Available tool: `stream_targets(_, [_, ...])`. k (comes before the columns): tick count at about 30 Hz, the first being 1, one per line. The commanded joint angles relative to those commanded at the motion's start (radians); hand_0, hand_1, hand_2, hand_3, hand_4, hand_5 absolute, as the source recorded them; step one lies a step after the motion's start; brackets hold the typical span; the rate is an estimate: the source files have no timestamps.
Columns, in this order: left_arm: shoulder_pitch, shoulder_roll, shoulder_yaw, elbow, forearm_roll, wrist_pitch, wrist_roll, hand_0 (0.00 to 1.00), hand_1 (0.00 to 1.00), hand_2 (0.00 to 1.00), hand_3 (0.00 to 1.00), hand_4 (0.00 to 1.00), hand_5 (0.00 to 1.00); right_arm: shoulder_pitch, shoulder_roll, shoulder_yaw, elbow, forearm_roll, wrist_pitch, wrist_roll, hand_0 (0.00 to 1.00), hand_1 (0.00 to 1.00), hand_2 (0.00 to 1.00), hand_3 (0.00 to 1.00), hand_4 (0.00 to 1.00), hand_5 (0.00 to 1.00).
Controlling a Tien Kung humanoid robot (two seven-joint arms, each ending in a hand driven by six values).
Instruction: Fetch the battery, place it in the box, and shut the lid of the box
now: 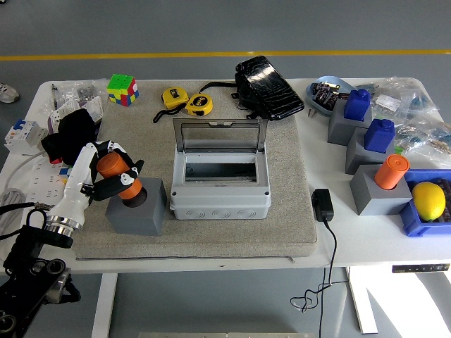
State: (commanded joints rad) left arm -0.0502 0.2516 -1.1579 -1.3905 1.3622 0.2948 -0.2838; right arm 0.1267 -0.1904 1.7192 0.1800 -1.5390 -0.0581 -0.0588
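An orange cylindrical battery is held in my left hand, whose black fingers are curled around it, just above and left of a grey block on the mat. The grey box stands in the middle of the mat with its clear lid raised upright at the back and its interior open. My right hand is out of view.
Another orange battery sits on a grey block at the right, behind it two blue ones. A black charger and cable lie right of the mat. Yellow tape measures, a black pouch and a colour cube lie behind the box.
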Motion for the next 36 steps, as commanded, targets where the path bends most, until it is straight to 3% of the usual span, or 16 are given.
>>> stream_targets(13, [-0.037,0.052,-0.035,-0.007,0.094,0.006,0.037,0.048,0.109,0.265,0.295,0.64,0.002,0.007,-0.005,0.011,0.0,-0.004,-0.001,0.001,0.852,0.833,0.791,0.816,0.998,0.998])
stream_targets(22, [-0.067,0.092,-0.03,-0.031,0.421,0.034,0.122,0.047,0.107,0.265,0.294,0.639,0.002,0.009,-0.004,0.02,0.0,-0.006,-0.001,0.002,0.852,0.833,0.79,0.816,0.998,0.998])
stream_targets(36, [-0.074,0.145,-0.013,-0.089,0.794,0.027,0.209,0.046,0.105,0.264,0.294,0.638,0.002,0.008,-0.007,0.034,0.0,-0.009,-0.002,0.002,0.851,0.833,0.791,0.815,0.998,0.998])
